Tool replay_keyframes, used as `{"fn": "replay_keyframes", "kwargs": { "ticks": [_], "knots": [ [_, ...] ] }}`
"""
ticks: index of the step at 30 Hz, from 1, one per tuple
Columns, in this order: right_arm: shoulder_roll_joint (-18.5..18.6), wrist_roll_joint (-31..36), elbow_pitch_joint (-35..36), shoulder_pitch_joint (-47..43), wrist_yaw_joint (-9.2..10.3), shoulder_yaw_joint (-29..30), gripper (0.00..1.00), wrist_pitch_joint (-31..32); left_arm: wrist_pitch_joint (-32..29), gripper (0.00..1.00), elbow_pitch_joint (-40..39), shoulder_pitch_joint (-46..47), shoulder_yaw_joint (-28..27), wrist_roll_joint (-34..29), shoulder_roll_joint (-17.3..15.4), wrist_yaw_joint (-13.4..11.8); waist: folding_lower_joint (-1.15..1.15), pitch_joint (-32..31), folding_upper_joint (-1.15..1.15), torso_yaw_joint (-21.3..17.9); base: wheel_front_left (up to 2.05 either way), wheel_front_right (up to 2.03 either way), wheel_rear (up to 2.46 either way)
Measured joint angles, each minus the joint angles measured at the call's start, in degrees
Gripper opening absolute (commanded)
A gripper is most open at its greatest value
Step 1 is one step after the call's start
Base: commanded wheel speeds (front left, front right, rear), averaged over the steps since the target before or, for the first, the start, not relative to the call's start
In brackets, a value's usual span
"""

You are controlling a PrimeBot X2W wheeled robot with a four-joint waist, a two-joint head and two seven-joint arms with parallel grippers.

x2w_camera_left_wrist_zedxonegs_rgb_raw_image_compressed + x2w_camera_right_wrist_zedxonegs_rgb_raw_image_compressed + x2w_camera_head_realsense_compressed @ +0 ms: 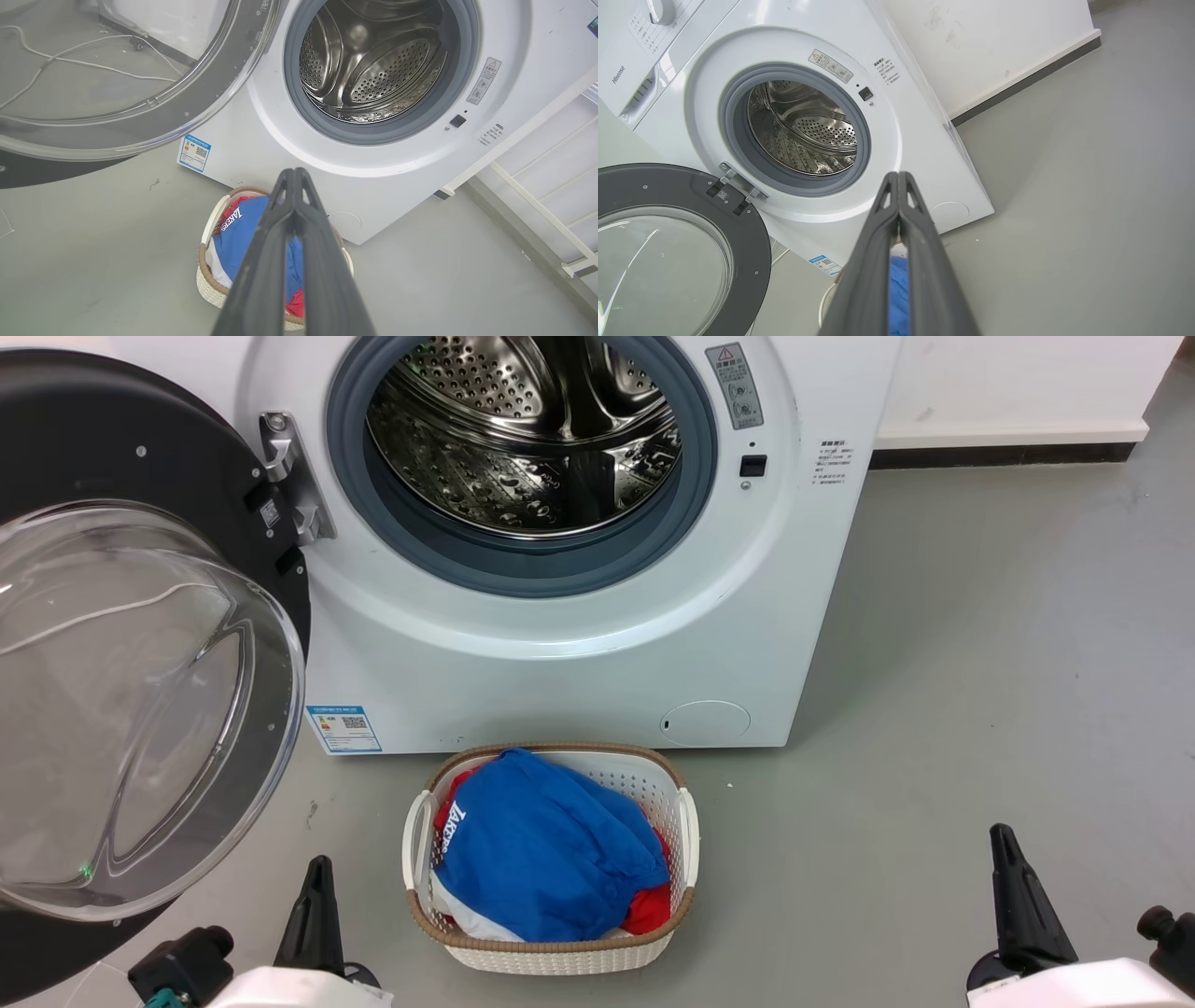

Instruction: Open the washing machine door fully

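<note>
Seemingly untouched, the washing machine door (131,691) stands open left of the left claw (294,173) and right claw (898,175), both clenched.

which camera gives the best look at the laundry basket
The head view: the laundry basket stands whole before the washer, clothes inside. In the left wrist view the shut left gripper crosses its middle. In the right wrist view the right gripper hides all but a rim edge and a blue strip.
</note>
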State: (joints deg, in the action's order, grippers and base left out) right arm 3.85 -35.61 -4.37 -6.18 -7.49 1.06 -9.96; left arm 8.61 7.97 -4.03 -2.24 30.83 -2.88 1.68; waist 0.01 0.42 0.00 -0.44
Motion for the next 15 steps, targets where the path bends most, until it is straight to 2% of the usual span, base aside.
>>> {"fn": "replay_keyframes", "kwargs": {
  "ticks": [15],
  "knots": [
    [0.4, -12.9, -2.0, 2.4, 0.0, 0.2, 0.0, 2.9, -3.3, 0.0, 1.3, 2.2, -0.9, 13.1, 0.0, 1.3, 0.0, 0.0, 0.0, 0.1, 0.0, 0.0, 0.0]
  ]
}}
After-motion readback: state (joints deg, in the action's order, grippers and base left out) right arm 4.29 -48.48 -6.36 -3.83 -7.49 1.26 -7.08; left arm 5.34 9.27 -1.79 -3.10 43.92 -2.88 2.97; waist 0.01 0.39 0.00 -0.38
